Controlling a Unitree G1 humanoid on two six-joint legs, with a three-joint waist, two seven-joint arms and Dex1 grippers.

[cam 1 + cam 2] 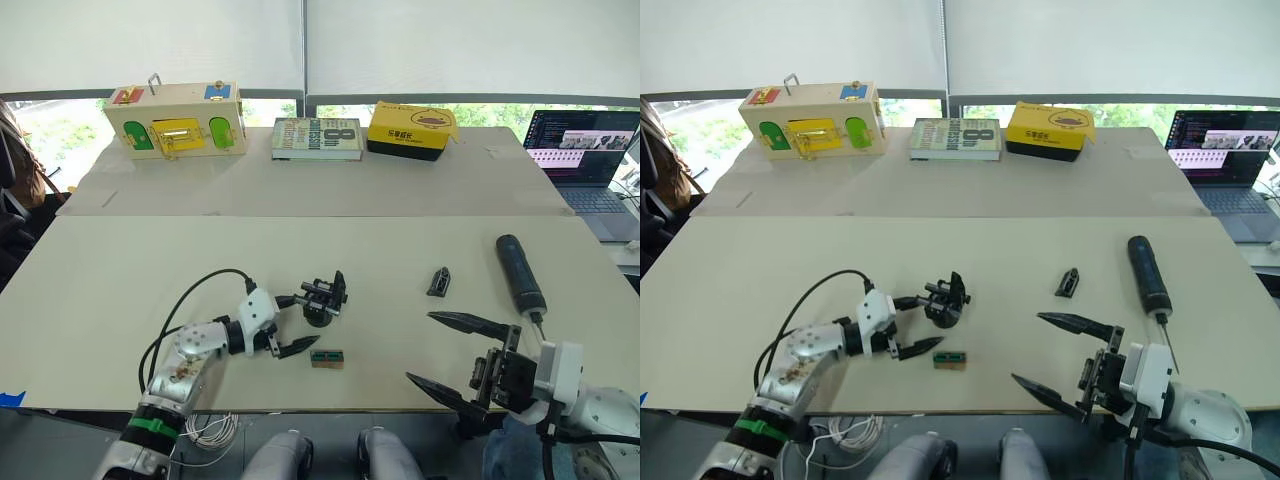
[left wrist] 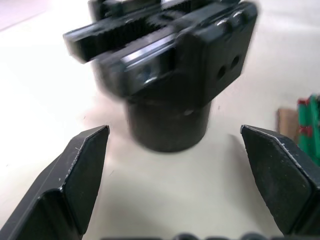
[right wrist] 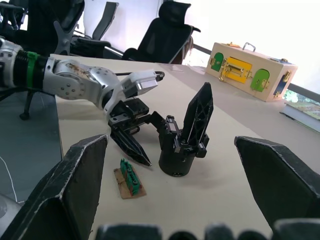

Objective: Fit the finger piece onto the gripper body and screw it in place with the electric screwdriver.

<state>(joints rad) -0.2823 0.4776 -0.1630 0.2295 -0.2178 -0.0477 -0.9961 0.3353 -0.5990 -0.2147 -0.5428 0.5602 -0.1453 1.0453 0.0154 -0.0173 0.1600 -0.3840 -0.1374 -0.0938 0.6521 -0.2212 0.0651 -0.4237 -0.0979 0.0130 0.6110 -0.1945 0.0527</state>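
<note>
A two-armed humanoid works at a pale worktop [image 1: 150, 270] with the assembly barely begun. The gripper body [image 1: 322, 298] stands upright on its rounded base left of centre in the head view; it appears to carry one tall black finger already. The finger piece [image 1: 439, 281] lies loose right of centre, well apart from the body, and the electric screwdriver [image 1: 519, 274] lies untouched at the right, bit pointing toward the near edge. Judging by this layout, fitting and screwing are both still to come.

The left gripper [image 1: 297, 324] has its jaws spread wide on either side of the gripper body: one finger reaches alongside the body's bracket, the other lies low on the worktop toward the near edge. The wrist view shows open space between both fingertips [image 2: 85, 165] and the base, so nothing is clamped yet. The right gripper [image 1: 446, 352], lower right of the frame, also hangs wide open and empty, near the screwdriver's bit but touching nothing.

A small green-topped tan block [image 1: 327, 358] sits just below the gripper body. Across the top of the frame stand a wooden latch box [image 1: 175, 120], a book [image 1: 317, 138], a yellow box [image 1: 411, 130] and a laptop [image 1: 585, 150].
</note>
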